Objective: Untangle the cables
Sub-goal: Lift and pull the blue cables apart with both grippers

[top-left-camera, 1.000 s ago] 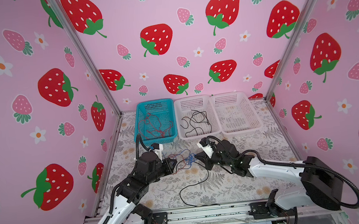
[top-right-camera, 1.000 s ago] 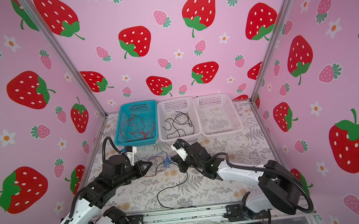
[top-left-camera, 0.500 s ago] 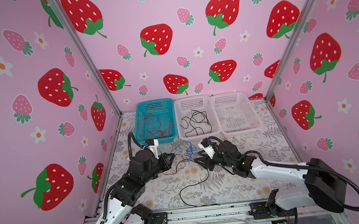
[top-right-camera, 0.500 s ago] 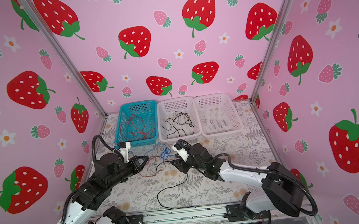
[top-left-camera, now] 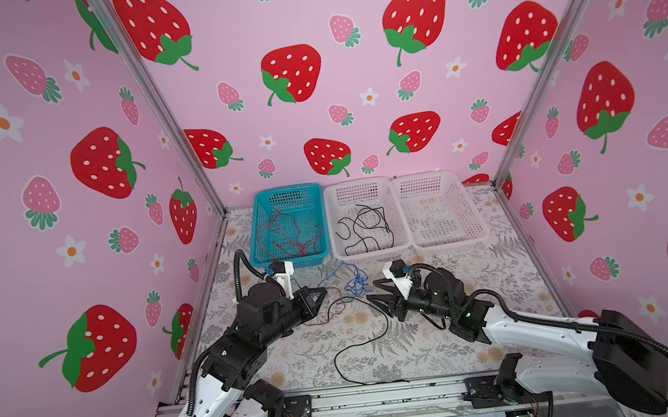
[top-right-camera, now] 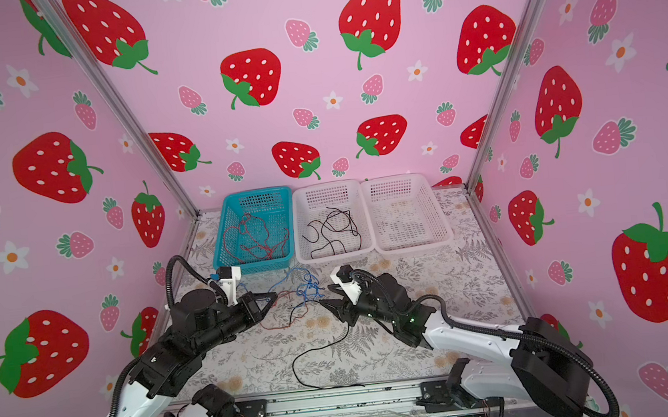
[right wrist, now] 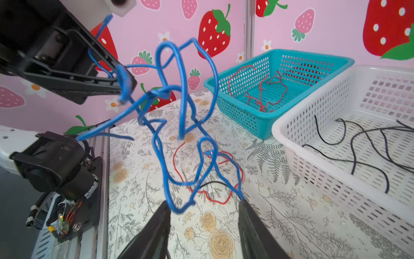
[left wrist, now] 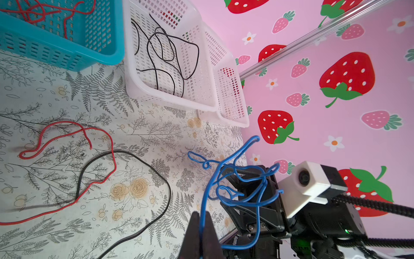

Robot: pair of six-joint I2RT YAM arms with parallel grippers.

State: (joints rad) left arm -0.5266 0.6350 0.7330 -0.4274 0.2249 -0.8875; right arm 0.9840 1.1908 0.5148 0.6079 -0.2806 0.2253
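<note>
Tangle of blue cable (top-left-camera: pixel 356 283) hangs clear of the table (top-left-camera: pixel 478 287) between the two arms. The left jaws are closed on one strand (plain from the left wrist view). The right jaws stand apart, gripping nothing, tips just beside the lowest loops. A red cable (left wrist: pixel 62 122) and a black cable (top-left-camera: pixel 387 327) lie crossed on the table below. Farther back, a blue basket (top-left-camera: pixel 287 260) holds red cables (top-left-camera: pixel 280 231); the white basket (top-left-camera: pixel 370 252) to its right holds black cables (top-left-camera: pixel 363 225).

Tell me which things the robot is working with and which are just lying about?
Job: blue cable, pinched in left hand; right hand, open; loose red cable; loose black cable.
Lying about: teal basket; middle white basket; end white basket.
</note>
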